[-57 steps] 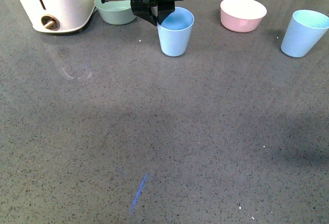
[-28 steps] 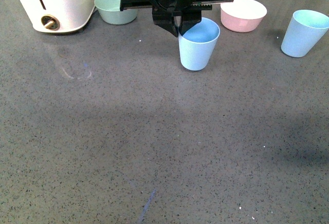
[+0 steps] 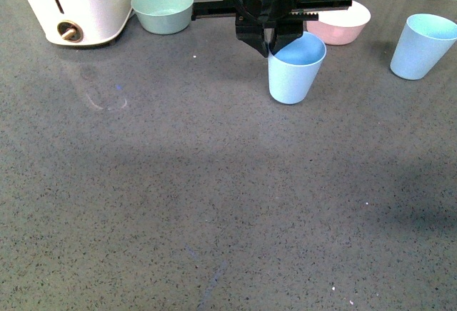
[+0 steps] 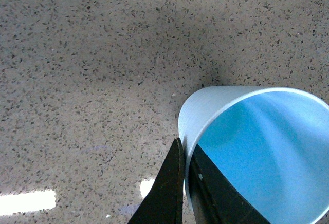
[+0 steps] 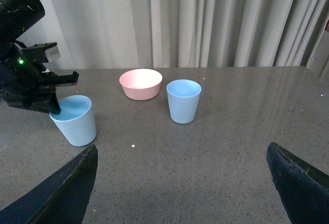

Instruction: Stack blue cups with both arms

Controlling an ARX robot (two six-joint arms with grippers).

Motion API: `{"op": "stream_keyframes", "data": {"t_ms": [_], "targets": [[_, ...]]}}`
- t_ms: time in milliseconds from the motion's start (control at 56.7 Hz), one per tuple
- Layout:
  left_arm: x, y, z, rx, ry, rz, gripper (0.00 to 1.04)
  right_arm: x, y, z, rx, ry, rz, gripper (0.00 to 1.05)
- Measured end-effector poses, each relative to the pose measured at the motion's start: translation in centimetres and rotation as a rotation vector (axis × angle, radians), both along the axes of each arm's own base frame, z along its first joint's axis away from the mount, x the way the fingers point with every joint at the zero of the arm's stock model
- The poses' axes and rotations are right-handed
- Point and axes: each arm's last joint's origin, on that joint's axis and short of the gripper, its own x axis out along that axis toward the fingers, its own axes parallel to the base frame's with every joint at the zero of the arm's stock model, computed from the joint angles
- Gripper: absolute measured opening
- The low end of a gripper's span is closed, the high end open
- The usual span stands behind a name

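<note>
Grey speckled stone forms the surface (image 3: pixel 214 197), and pale curtains (image 5: pixel 231 18) hang behind it in the right wrist view. The left pincer (image 3: pixel 270 46) is clamped on the rim of a blue cup (image 3: pixel 294 75). The left wrist view shows one dark finger (image 4: pixel 164 193) outside the wall and the other inside, with the thin wall nipped between them. The cup is under the pincer; whether its base touches the surface cannot be told. The left arm comes down from above, its pincer pointing downward.

The right pincer (image 5: pixel 181 149) is spread wide, a finger at each side of its own camera's picture, gripping nothing. A second blue cup (image 3: pixel 423 46) stands upright well to the right of the left pincer and ahead of the right one. A pink bowl (image 3: pixel 351 27) sits just behind the left pincer, to its right. A green bowl (image 3: pixel 163 10) lies to the left pincer's left, beside a white appliance (image 3: pixel 78 4).

Only the front view shows the green bowl and the appliance. Only the right wrist view shows the left arm from the side.
</note>
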Motion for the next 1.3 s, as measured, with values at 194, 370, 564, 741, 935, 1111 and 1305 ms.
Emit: {"op": "stream_keyframes", "data": {"t_ms": [194, 370, 564, 741, 935, 1111, 1305], "targets": [[0.5, 0.0, -0.5, 0.002, 0.005, 0.005, 0.02, 0.0, 0.0, 0.0, 0.000, 0.000, 0.000, 0.96], [0.8, -0.2, -0.6, -0.009, -0.006, 0.003, 0.02, 0.0, 0.0, 0.0, 0.000, 0.000, 0.000, 0.96], [0.3, 0.1, -1.4, -0.006, 0.012, 0.001, 0.28, 0.0, 0.0, 0.0, 0.000, 0.000, 0.000, 0.96], [0.2, 0.2, -1.3, -0.012, 0.015, -0.004, 0.52, 0.0, 0.0, 0.0, 0.000, 0.000, 0.000, 0.96], [0.5, 0.5, -0.1, -0.015, 0.008, 0.002, 0.77, 0.0, 0.0, 0.0, 0.000, 0.000, 0.000, 0.96], [1.6, 0.9, 2.9, -0.041, -0.043, 0.009, 0.97, 0.0, 0.0, 0.0, 0.000, 0.000, 0.000, 0.96], [2.7, 1.3, 4.5, -0.051, -0.101, 0.021, 0.96, 0.0, 0.0, 0.0, 0.000, 0.000, 0.000, 0.96]]}}
